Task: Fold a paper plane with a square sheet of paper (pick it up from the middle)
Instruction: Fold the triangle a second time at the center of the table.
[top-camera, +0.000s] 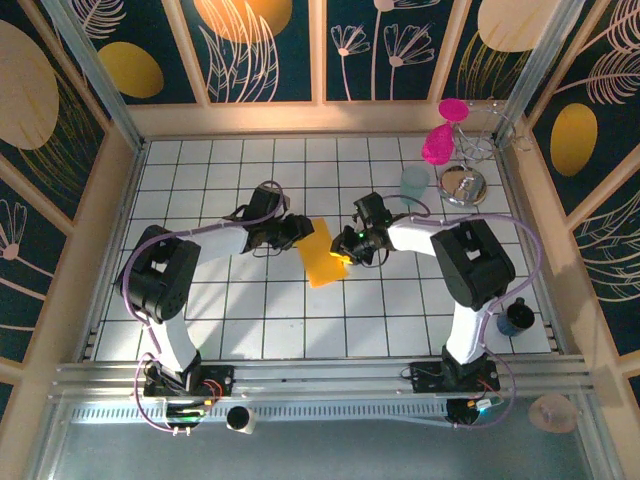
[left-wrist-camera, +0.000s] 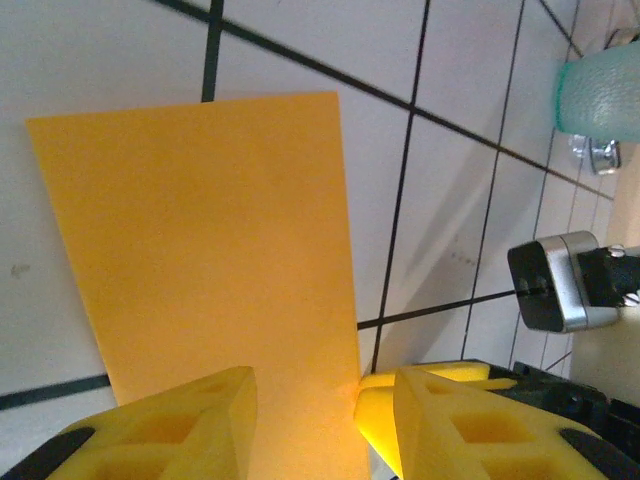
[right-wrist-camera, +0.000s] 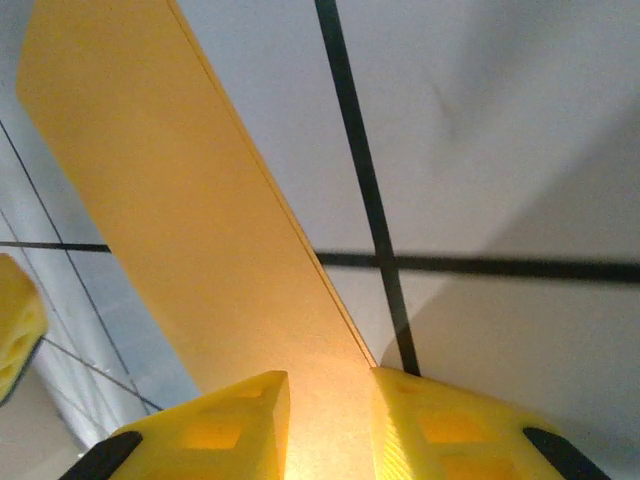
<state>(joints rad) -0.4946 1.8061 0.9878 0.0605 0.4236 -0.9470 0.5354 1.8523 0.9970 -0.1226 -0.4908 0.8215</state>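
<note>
Seen from above, the paper (top-camera: 322, 255) is a plain orange-yellow oblong laid aslant at mid-table (top-camera: 250, 320), flanked by the left gripper (top-camera: 297, 232) and the right gripper (top-camera: 347, 246). In the left wrist view its smooth, unmarked face is straddled by released, parted jaws. In the right wrist view it is framed as a long strip between narrowly parted jaws, not clamped.

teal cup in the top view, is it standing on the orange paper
No, the teal cup stands on the white tiles toward the far right, well apart from the orange paper in the middle.
</note>
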